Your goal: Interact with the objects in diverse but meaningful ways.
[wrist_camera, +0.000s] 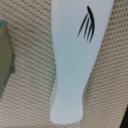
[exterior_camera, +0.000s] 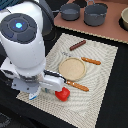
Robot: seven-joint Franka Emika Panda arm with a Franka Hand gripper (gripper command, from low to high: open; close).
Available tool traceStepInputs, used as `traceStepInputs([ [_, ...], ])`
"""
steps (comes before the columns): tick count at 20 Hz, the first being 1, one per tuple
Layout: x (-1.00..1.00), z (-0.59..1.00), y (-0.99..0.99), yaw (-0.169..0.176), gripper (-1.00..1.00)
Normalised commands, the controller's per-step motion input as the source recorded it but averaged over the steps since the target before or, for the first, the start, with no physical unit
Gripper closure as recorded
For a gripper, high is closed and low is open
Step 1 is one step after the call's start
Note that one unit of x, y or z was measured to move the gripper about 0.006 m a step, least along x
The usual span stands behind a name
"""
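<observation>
In the exterior view my gripper point(exterior_camera: 36, 86) hangs low over the woven mat point(exterior_camera: 100, 95), on the exterior view's left; the arm's body hides its jaws. A red round tomato point(exterior_camera: 62, 94) lies on the mat just to its right. A small white-and-blue piece point(exterior_camera: 33, 95) sits right under the hand. The dark brown sausage stick point(exterior_camera: 77, 45) lies at the mat's far edge. The wrist view shows, very close, a white part of my gripper with a black fork-like mark, above the mat. The orange-yellow ridged block is out of view.
A round wooden plate point(exterior_camera: 72, 68) lies mid-mat, with an orange-handled fork point(exterior_camera: 91, 61) beyond it and an orange-handled knife point(exterior_camera: 77, 86) beside it. Two grey pots point(exterior_camera: 70, 11) point(exterior_camera: 95, 14) and a bowl point(exterior_camera: 124, 19) stand on the board behind. A greenish edge point(wrist_camera: 4, 60) shows in the wrist view.
</observation>
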Motion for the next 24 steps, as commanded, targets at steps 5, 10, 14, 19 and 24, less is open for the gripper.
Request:
traceStepInputs([
  [5, -0.2, -0.29, 0.12, 0.0, 1.0],
  [10, -0.18, -0.22, 0.15, 0.0, 1.0],
  [14, -0.64, 0.86, 0.38, -0.008, 1.0],
  [19, -0.92, 1.0, 0.42, -0.012, 1.0],
  [24, -0.49, 1.0, 0.71, -0.003, 1.0],
])
